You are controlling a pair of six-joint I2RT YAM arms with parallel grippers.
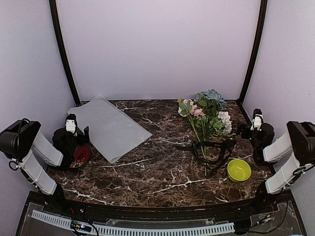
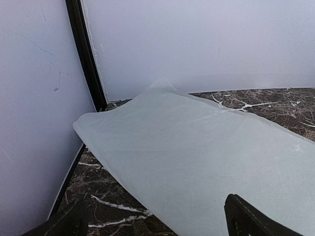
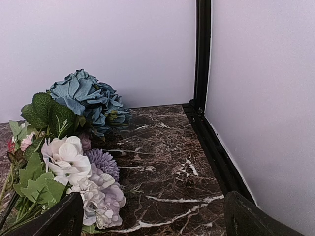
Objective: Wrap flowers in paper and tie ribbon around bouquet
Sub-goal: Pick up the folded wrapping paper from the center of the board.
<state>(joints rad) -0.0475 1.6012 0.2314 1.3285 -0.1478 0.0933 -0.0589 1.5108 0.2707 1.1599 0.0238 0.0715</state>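
Left claw (image 2: 155,222) and right claw (image 3: 152,216) gape wide, empty; we judge the centre-left paper (image 1: 110,127) flimsy, slippery, best pinched at a corner.

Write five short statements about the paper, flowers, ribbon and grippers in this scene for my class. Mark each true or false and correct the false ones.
1. The paper lies spread on the table, left of the flowers in the top view. True.
2. The flowers are already wrapped in the paper. False: they lie bare, apart from the sheet.
3. The black ribbon lies across the flower stems. True.
4. The right gripper holds the yellow-green bowl. False: its jaws are open and empty, and the bowl sits on the table.
5. The left gripper is shut on the paper. False: its jaws stand open, gripping nothing.
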